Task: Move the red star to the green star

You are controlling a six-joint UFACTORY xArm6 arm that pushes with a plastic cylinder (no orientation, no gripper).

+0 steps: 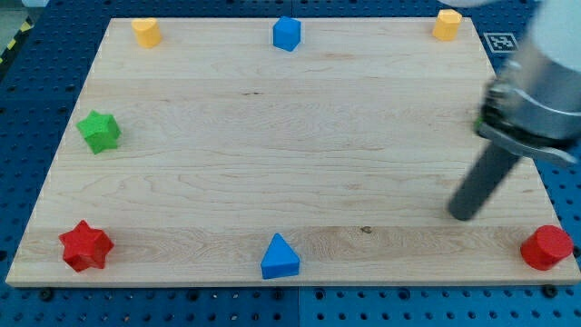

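Observation:
The red star (86,245) lies at the board's bottom left corner. The green star (99,131) lies near the left edge, above the red star, with a gap between them. My tip (463,216) rests on the board at the right side, far from both stars, to the upper left of a red block (546,247). The arm's body (536,86) hangs above the board's right edge.
A blue triangular block (280,257) sits at the bottom middle. A blue block (286,34) sits at the top middle. Yellow blocks sit at the top left (145,32) and top right (446,24). The wooden board (290,154) lies on a blue perforated table.

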